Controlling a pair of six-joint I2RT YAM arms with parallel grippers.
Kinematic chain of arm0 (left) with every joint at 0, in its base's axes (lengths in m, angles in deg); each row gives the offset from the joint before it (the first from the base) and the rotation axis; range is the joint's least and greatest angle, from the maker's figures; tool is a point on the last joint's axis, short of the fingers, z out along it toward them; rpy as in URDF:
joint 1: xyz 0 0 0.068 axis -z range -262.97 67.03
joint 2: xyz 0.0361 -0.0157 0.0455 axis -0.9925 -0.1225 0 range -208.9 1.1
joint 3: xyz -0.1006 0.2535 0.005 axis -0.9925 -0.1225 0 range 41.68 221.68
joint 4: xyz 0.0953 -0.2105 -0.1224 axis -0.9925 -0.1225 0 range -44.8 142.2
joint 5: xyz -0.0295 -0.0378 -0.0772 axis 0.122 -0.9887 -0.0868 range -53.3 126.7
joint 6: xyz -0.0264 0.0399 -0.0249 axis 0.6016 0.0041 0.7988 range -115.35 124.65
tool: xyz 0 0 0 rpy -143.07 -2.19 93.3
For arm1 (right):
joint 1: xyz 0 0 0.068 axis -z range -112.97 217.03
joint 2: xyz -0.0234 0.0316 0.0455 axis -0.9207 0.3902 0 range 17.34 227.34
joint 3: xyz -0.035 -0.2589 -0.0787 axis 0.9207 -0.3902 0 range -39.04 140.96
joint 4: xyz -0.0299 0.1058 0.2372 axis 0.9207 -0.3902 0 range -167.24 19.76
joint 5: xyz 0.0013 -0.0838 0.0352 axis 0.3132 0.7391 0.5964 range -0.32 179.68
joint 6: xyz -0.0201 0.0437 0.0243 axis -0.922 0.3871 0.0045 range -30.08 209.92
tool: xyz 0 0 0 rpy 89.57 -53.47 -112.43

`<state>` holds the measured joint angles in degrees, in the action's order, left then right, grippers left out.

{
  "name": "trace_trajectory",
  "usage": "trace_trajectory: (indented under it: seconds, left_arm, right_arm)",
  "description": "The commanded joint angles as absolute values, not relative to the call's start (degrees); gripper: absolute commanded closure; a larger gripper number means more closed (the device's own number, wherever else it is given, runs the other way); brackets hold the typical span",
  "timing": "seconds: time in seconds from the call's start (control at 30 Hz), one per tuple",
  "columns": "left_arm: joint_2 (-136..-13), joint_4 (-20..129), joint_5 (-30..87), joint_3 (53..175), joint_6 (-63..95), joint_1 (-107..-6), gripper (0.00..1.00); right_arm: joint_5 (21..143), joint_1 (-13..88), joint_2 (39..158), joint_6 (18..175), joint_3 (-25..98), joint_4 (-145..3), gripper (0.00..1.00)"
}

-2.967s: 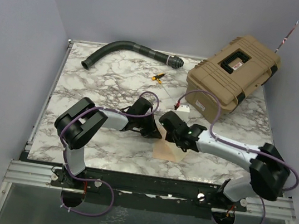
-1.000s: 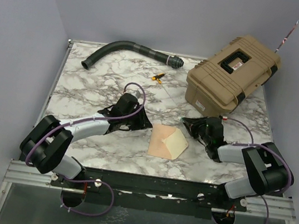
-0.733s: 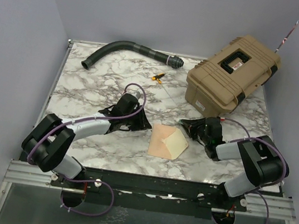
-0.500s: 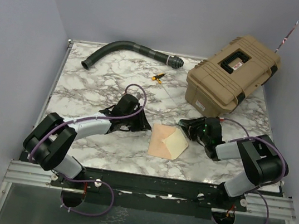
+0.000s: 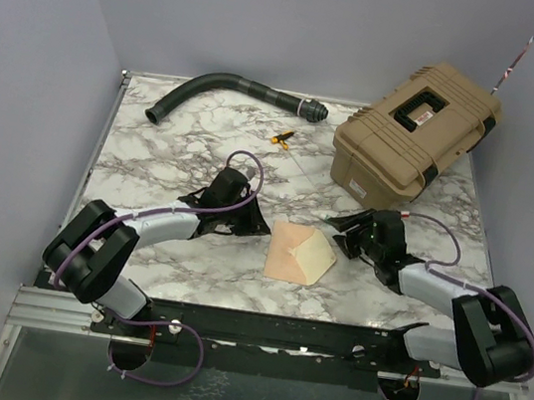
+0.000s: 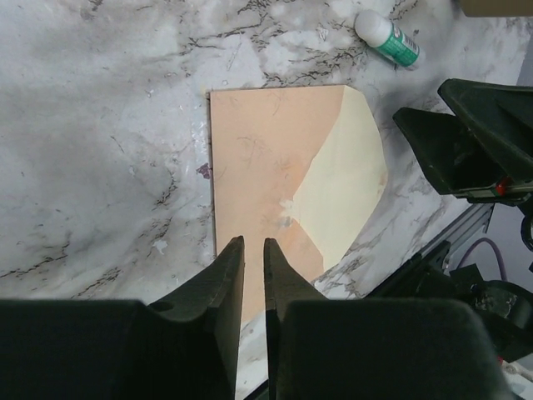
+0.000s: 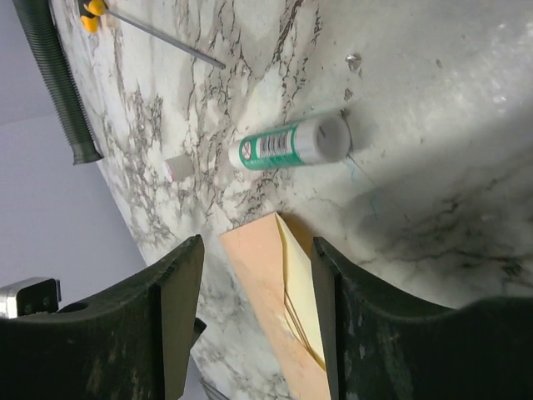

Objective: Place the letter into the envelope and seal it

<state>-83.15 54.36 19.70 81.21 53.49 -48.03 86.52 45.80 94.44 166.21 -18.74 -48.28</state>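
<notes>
Envelope lies flap-open on marble table between both arms; left wrist view shows left gripper a narrow slit apart, empty, over its end, while right wrist view shows right gripper wide, empty, with a glue stick beyond the envelope.

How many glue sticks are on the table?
1. The glue stick lies on the table by the flap end of the envelope; others could hide behind the case.

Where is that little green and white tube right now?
In the right wrist view, the tube lies on the marble table near mid-frame, just beyond the envelope, on the robot's right side of it and not touching it.
</notes>
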Motion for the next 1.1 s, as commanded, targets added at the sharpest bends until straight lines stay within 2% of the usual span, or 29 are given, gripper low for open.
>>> trace_trajectory:
  seconds: [0.0,0.07,0.17,0.23,0.3,0.53,0.7,1.07]
  left_arm:
    - [-84.1,56.1,16.9,82.2,53.1,-48.2,0.86]
    - [-84.4,56.8,15.9,82.2,53.1,-48.1,0.89]
    - [-85.0,57.6,14.7,82.1,52.6,-48.0,0.99]
    - [-85.8,57.6,14.2,82.4,51.8,-47.8,1.0]
    - [-86.7,57.6,14.2,82.2,51.2,-47.5,1.0]
    - [-90.1,56.3,14.9,82.4,50.2,-45.3,1.0]
    - [-92.7,52.6,16.2,84.7,47.4,-44.3,1.0]
    - [-96.0,44.7,20.9,86.7,45.9,-44.0,1.0]
  right_arm:
    - [91.9,46.3,86.1,162.5,-18.4,-65.8,0.43]
    - [92.9,46.3,82.5,160.6,-18.7,-69.7,0.49]
    - [93.1,46.3,80.1,158.2,-19.1,-75.0,0.79]
    - [92.3,46.3,80.0,158.1,-19.8,-77.4,0.89]
    - [91.5,46.3,79.2,159.7,-21.5,-77.9,0.93]
    - [89.2,46.3,74.1,161.3,-26.9,-77.4,0.95]
    - [82.6,46.3,76.2,158.3,-28.9,-71.4,0.95]
    - [62.7,46.3,86.1,151.5,-31.8,-40.9,0.91]
